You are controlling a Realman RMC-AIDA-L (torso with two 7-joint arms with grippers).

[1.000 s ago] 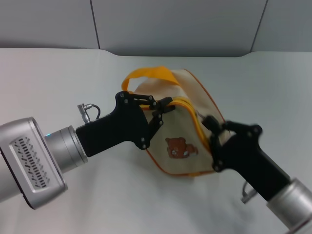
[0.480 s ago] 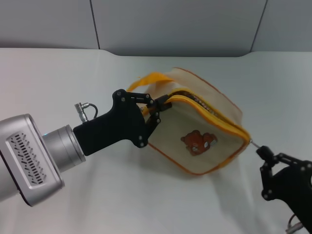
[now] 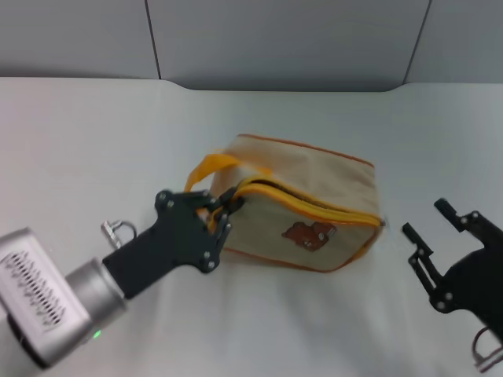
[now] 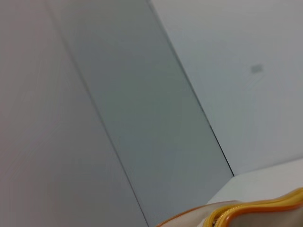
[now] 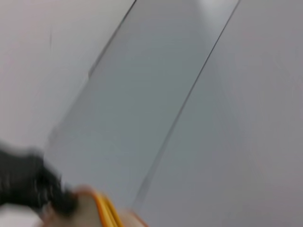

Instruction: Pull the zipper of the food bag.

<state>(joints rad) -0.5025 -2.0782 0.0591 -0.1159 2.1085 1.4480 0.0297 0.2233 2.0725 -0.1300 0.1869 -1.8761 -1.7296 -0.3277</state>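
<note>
- Food bag (image 3: pixel 314 204) mid-counter (image 3: pixel 94 141), zipper (image 3: pixel 381 224) at its 3 o'clock end.
- Left tool (image 3: pixel 222 212) clamped on the bag's 9 o'clock end; right tool (image 3: pixel 428 228) spread, empty (clear of the bag).
- Judged: pull done; next, release.

no readable text, labels or numbers anywhere

The food bag (image 3: pixel 302 210) lies at the middle of the head view and blocks the centre of the white table (image 3: pixel 86 133). The left gripper (image 3: pixel 223 210) closes off the bag's left end, its black body running down to the lower left. The right gripper (image 3: pixel 431 220) stands apart at lower right, its fingers spread, with a bare gap between it and the bag's right end. The table's upper left and upper right lie open up to the grey wall (image 3: pixel 275 39).
</note>
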